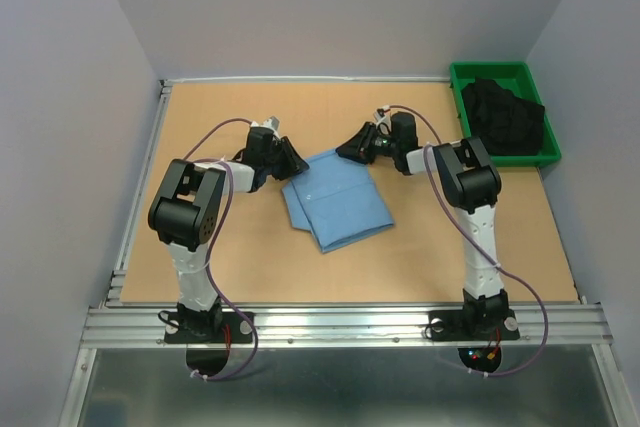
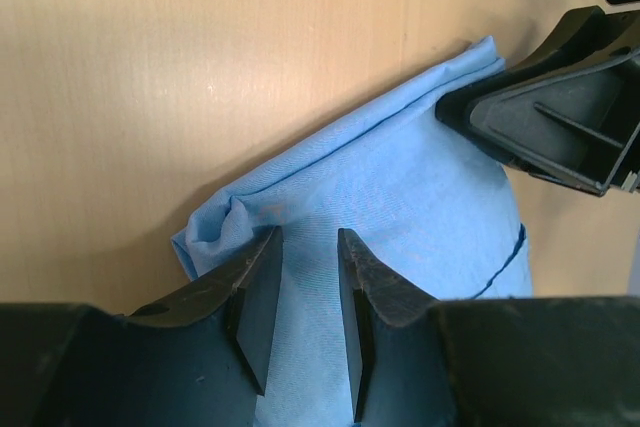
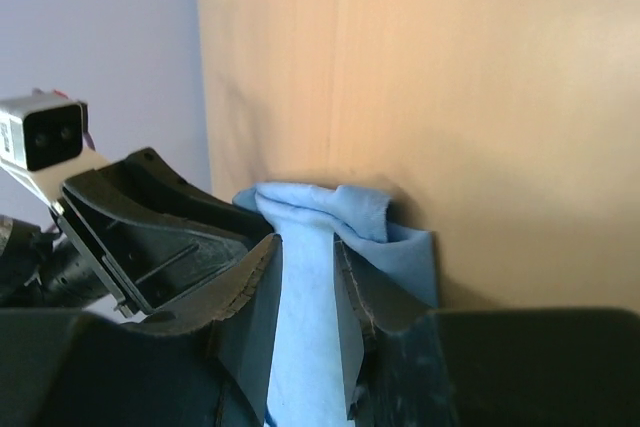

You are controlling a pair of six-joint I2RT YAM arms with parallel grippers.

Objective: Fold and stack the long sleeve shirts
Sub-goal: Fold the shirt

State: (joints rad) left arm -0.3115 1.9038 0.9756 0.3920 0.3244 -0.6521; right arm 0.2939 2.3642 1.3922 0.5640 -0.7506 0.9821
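While left claw (image 2: 308,257) and right claw (image 3: 307,252) are each touching the folded light blue shirt (image 1: 338,202), uneven pulling would probably threaten its folds.

1. The worktop (image 1: 250,257): a tan board in a metal frame.
2. The long sleeve shirt (image 1: 338,199): light blue, folded to a rough rectangle, lying flat near the centre.
3. The left tool (image 1: 292,161): at the shirt's far-left corner, touching the fabric.
4. The right tool (image 1: 353,147): at the shirt's far edge.
5. The green bin (image 1: 500,71): in the far-right corner, holding dark cloth (image 1: 503,117).
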